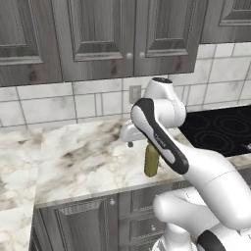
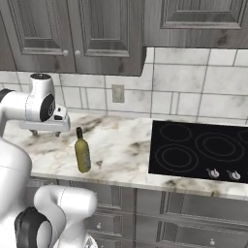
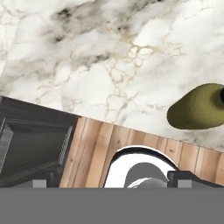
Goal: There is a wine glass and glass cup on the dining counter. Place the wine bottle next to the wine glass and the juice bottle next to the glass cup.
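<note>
Tool (image 2: pixel 46 131) is hovering above the marble bench (image 1: pixel 73 162) under the grey wall cabinets (image 1: pixel 98 34), jaws standing wide, holding nothing. Wine bottle (image 2: pixel 83 151) is standing upright near the bench's front edge, long axis vertical, slim neck and dark top pointing up. Key relation: from the right base view the bottle is sitting beside and slightly below the tool, off toward the cooktop (image 2: pixel 198 152) side and nearer the bench front; the two are apart, not touching. In the hand view the bottle (image 3: pixel 199 107) is showing as an olive shoulder at the right edge, so the tool is looking down past it, not centred on it. My read: the tool needs to be shifting sideways toward the bottle and dropping so the fingers are straddling the body across the vertical axis; a careless sideways approach is risking a knock-over so close to the edge. Counts: one wine bottle, one arm, one tool, one cooktop, one wall outlet (image 2: pixel 117 93). In the left base view the arm is partly covering the bottle (image 1: pixel 151 161).
</note>
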{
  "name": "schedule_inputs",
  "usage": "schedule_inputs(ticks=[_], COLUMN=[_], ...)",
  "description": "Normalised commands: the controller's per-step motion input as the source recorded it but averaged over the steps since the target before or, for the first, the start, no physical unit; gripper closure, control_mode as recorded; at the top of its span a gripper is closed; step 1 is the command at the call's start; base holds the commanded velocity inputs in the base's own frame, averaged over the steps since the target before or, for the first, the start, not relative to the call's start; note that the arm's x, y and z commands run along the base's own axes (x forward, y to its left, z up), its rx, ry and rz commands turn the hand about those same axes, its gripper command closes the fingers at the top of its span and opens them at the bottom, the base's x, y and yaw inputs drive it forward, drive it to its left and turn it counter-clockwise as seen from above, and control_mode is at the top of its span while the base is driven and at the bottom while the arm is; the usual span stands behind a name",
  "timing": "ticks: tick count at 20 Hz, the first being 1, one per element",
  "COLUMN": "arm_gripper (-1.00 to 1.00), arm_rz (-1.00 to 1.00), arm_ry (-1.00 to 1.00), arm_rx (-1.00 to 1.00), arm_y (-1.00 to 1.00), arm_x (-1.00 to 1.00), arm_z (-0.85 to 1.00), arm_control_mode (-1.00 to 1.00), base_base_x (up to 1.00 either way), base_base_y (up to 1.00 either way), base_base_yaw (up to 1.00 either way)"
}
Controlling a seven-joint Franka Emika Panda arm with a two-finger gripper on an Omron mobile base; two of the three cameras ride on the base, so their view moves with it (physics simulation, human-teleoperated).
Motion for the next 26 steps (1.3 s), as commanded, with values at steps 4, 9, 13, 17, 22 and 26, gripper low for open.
schedule_inputs(ticks=[4, 9, 13, 17, 22, 26], arm_gripper=[-1.00, -1.00, -1.00, -1.00, -1.00, -1.00], arm_rz=[0.29, 0.28, 0.35, 0.34, 0.38, 0.37], arm_ry=[-0.01, -0.02, -0.18, -0.37, -0.34, -0.28], arm_rx=[0.07, 0.05, 0.09, 0.13, 0.16, 0.22], arm_y=[-0.11, -0.23, -0.43, -0.46, -0.51, -0.54], arm_x=[-0.38, -0.36, -0.31, -0.27, -0.16, -0.07], arm_z=[0.14, 0.01, 0.00, 0.00, -0.01, -0.07], arm_control_mode=[-1.00, -1.00, -1.00, -1.00, -1.00, -1.00], base_base_x=[0.00, 0.00, 0.00, 0.00, 0.00, 0.00], base_base_y=[0.00, 0.00, 0.00, 0.00, 0.00, 0.00], base_base_yaw=[0.00, 0.00, 0.00, 0.00, 0.00, 0.00])
